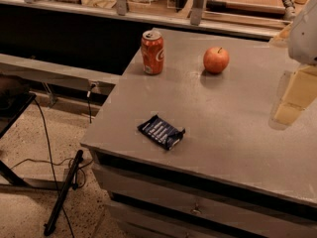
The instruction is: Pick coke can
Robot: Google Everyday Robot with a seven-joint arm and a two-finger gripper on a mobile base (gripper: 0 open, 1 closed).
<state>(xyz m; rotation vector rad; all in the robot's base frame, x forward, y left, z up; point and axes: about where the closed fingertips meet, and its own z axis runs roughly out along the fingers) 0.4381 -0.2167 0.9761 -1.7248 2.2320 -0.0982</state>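
Observation:
The coke can (152, 52) is red-orange with white lettering and a silver top. It stands upright near the far left corner of the grey table (233, 133). My gripper (288, 108) shows as a pale yellowish shape at the right edge of the view, above the table's right side. It hangs under a white arm part (305, 33). It is well to the right of the can and holds nothing that I can see.
A round red-orange apple (216, 60) sits to the right of the can, between it and the gripper. A dark blue snack packet (161, 131) lies near the table's front left. Drawers (198, 209) sit under the tabletop. Cables and a black bar (63, 192) lie on the floor at left.

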